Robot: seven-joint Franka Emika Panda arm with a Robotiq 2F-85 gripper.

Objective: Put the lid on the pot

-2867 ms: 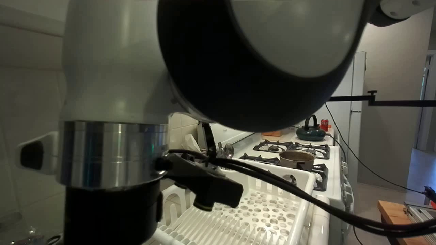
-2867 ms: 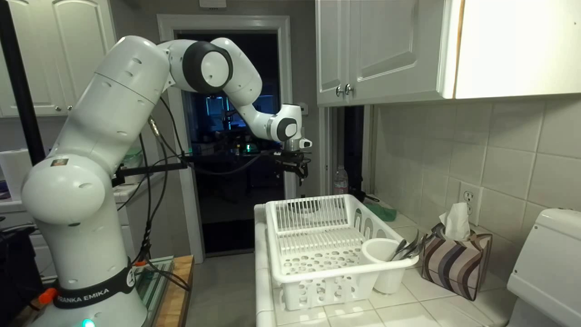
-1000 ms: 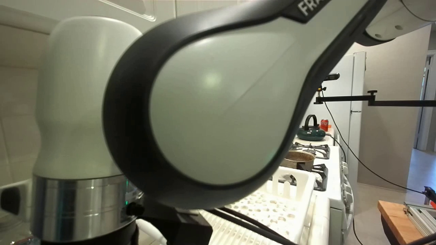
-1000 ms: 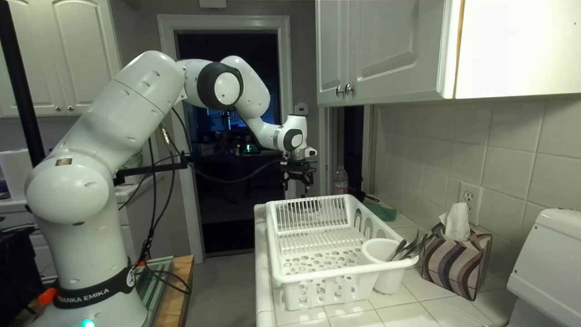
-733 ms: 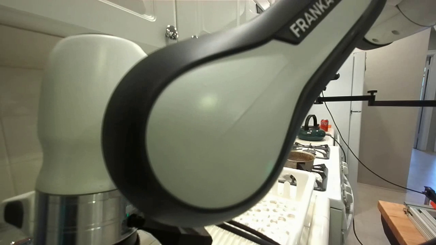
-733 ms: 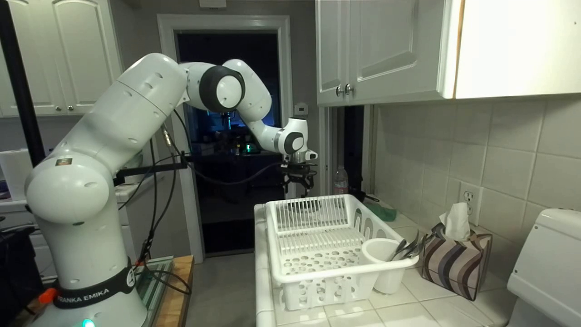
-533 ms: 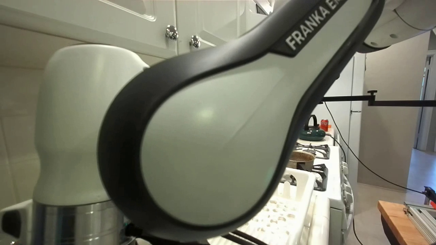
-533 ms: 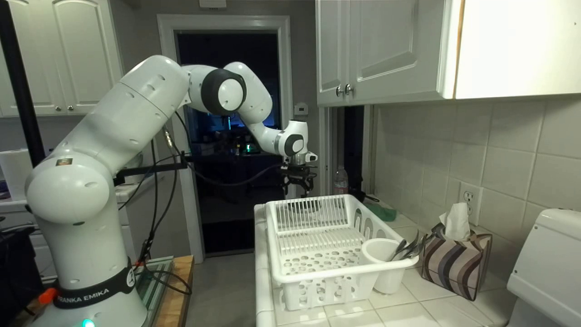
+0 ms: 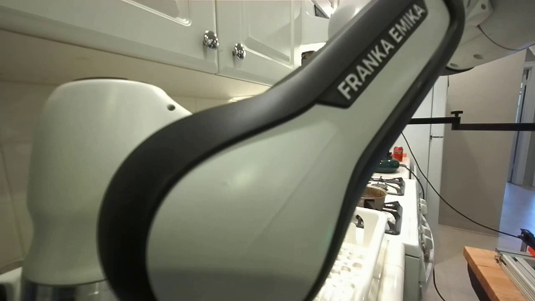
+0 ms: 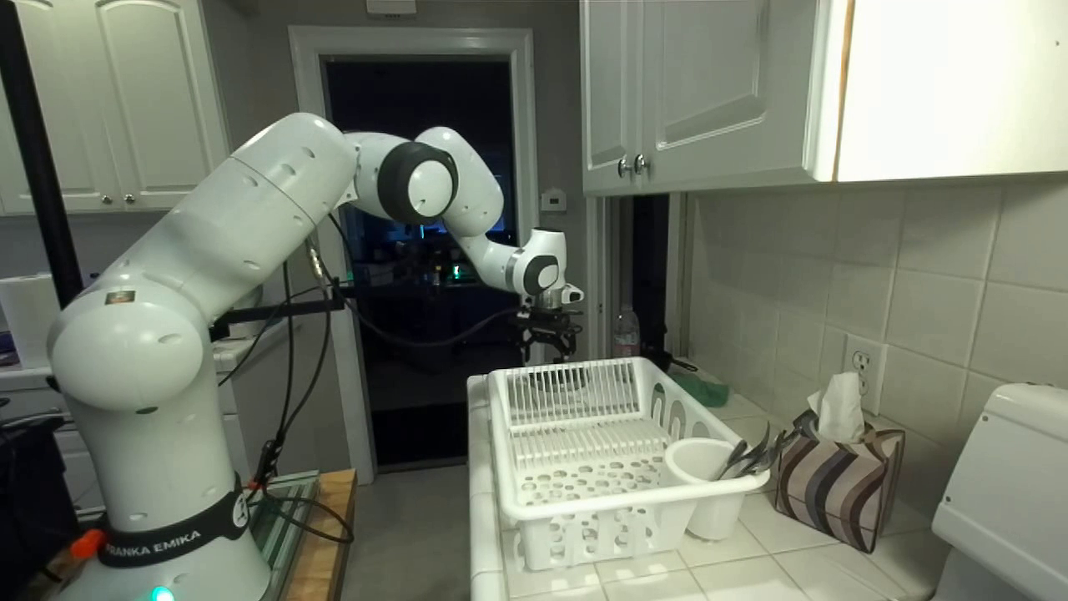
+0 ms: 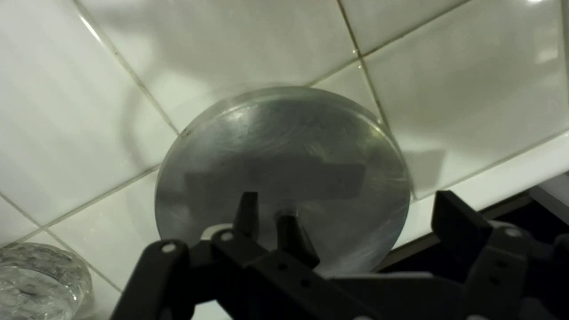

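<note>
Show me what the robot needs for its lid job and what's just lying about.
For the job:
lid
pot, probably the dark thing with a handle

Just lying about:
dish rack
tissue box
cutlery
green cloth
bottle
glassy thing
kettle
red can
brown pan, probably

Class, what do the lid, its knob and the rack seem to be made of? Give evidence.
Lid: apparently metal, worn satin; grey sheen and fine scratches.
Knob: possibly plastic, smooth; plain black, but blur leaves it open.
Rack: probably plastic, smooth; evenly white, with moulded-looking slats and holes.

Gap between jaws, room over tiles (image 11: 258, 40) beyond lid (image 11: 284, 133), glass object (image 11: 38, 284) and dish rack (image 10: 601, 503) near
</note>
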